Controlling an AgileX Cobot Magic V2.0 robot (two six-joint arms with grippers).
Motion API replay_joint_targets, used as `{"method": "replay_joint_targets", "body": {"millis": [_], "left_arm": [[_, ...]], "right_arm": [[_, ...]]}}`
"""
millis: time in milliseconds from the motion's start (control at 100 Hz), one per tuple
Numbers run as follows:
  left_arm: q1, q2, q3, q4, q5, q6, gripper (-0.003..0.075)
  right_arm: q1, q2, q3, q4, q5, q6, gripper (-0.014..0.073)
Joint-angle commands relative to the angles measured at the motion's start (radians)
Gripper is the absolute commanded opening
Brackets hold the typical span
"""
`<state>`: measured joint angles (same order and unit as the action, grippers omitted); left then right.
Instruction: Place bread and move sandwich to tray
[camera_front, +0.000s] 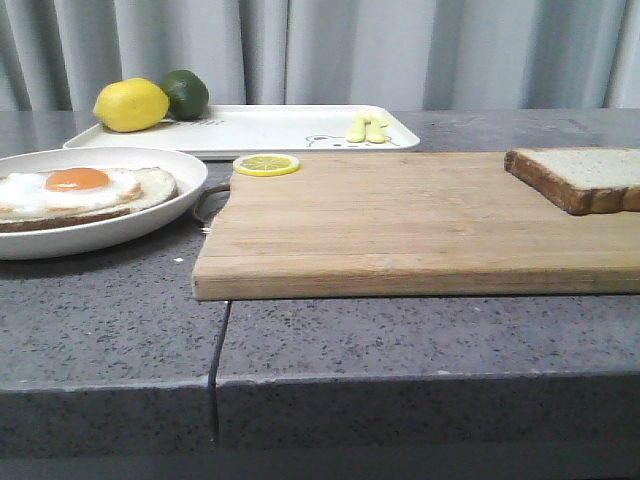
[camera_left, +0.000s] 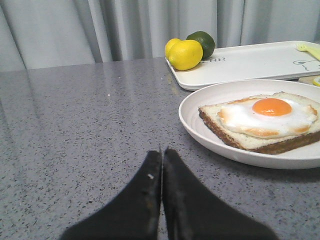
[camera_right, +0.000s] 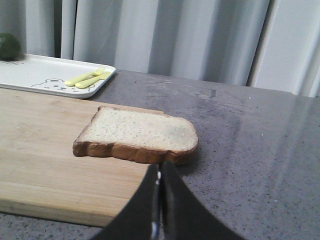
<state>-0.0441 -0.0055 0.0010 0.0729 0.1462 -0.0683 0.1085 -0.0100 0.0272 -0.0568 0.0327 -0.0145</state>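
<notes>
Grey stone counter (camera_front: 400, 340) — grey curtains (camera_front: 400, 50)

L gripper (camera_left: 161, 172) jaws closed, empty, low, R gripper (camera_right: 159, 187) same, closed, empty

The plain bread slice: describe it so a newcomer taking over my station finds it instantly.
Find the wooden cutting board in the middle of the grey counter and follow it to its right end. The bread lies flat there, overhanging the board's edge. Unlike the slice on the round white plate, it carries no egg.
</notes>
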Motion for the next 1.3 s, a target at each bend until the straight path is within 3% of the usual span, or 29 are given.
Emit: {"method": "replay_joint_targets", "body": {"millis": [0, 780, 1050, 1150, 1290], "left_arm": [[-0.005, -0.032, 0.015, 0.001, -0.078, 0.0, -0.0019], [-0.005, -0.032, 0.015, 0.001, -0.078, 0.0, -0.0019], [-0.005, -0.032, 0.001, -0.054, -0.184, 0.0, -0.0019], [-0.005, -0.032, -0.04, -0.144, -0.138, 0.0, -0.0019], [-0.005, -0.016, -0.145, -0.183, -0.021, 0.0, -0.0019]], "right_arm": [[-0.005, -0.021, 0.0, -0.008, -0.081, -0.004, -0.0067], [-0.005, -0.021, 0.0, -0.008, -0.081, -0.004, -0.0067], [-0.005, -0.021, -0.01, 0.024, -0.212, 0.015, -0.0067], [-0.005, -0.02, -0.058, 0.089, -0.17, 0.03, -0.0067], [-0.005, -0.001, -0.175, 0.105, -0.001, 0.03, -0.0067]]}}
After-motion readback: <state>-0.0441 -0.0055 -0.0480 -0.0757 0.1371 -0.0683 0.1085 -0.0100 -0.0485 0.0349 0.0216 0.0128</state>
